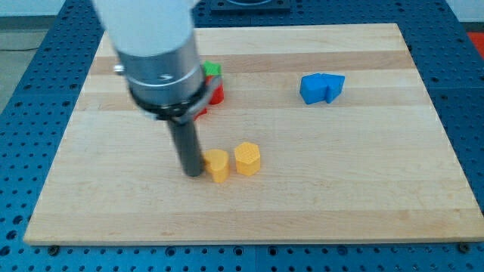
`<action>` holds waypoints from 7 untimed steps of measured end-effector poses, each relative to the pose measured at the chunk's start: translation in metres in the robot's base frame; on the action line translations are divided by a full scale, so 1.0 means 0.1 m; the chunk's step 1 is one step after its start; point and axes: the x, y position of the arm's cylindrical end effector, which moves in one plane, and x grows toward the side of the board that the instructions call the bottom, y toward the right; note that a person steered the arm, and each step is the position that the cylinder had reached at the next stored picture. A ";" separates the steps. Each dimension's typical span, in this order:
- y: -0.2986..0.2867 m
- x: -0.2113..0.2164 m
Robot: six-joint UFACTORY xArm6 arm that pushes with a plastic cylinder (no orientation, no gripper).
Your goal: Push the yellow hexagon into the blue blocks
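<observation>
Two yellow blocks lie near the board's middle bottom. The yellow hexagon is the right one; a second yellow block sits just left of it, nearly touching. My tip rests on the board right beside the left yellow block, on its left side. Two blue blocks sit pressed together at the upper right, well away from the yellow ones.
A green block and red blocks lie at the view's upper middle, partly hidden behind the arm's grey body. The wooden board lies on a blue perforated table.
</observation>
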 end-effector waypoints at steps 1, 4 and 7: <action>0.54 -0.02; 1.64 -0.10; 1.53 -0.29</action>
